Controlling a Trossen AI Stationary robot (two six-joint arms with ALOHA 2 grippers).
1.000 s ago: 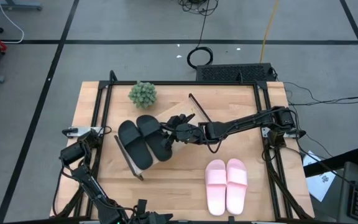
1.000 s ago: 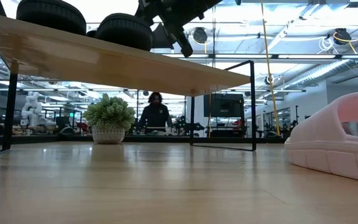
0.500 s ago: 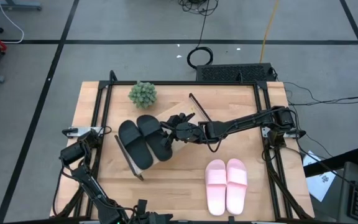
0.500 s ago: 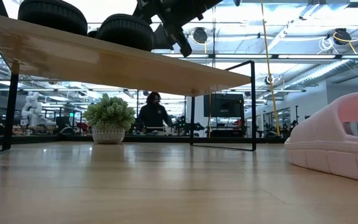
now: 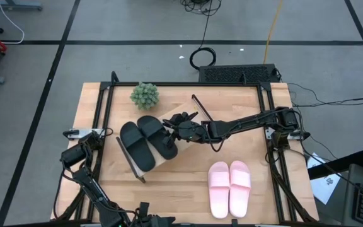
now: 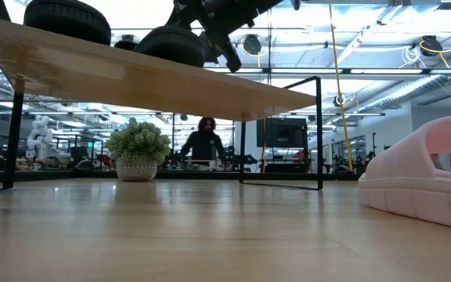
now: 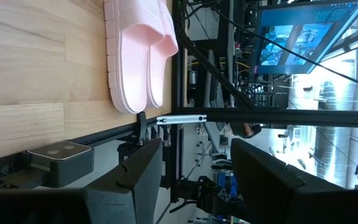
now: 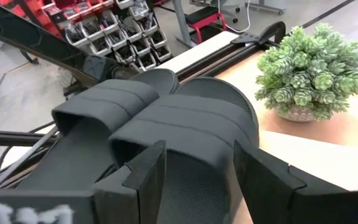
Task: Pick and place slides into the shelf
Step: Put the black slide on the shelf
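The shelf [image 5: 186, 114] stands slantwise on the middle of the table, its light-wood board [image 6: 131, 78] borne by black wire end frames [image 6: 318, 133]. Two black slides [image 5: 137, 144] [image 5: 150, 128] lie side by side on the board, soles down. My right gripper [image 5: 172, 136] reaches in from the table's right, open, over the heel end of the right-hand black slide [image 8: 191, 124]. The pink slides [image 5: 229, 188] lie side by side on the table near its front right. My left gripper [image 7: 197, 168] waits open by the near edge, with nothing between its fingers. My right gripper's fingers [image 8: 143, 177] slant down from the table's right and stand over the heel end [image 8: 197, 186] of the right-hand black slide, one on either side. I cannot tell whether they touch it. The slide lies flat on the shelf board.
A small potted plant [image 5: 144, 95] stands at the table's far left, behind the shelf. Black frame rails [image 5: 271, 126] run along the table's sides. A person [image 6: 206, 145] shows in the room beyond. Bare tabletop lies in front of the shelf.
The right-hand black slide has sunk a little and now lies flatter on the shelf board, beside the other one. My right gripper has stayed over its heel end.
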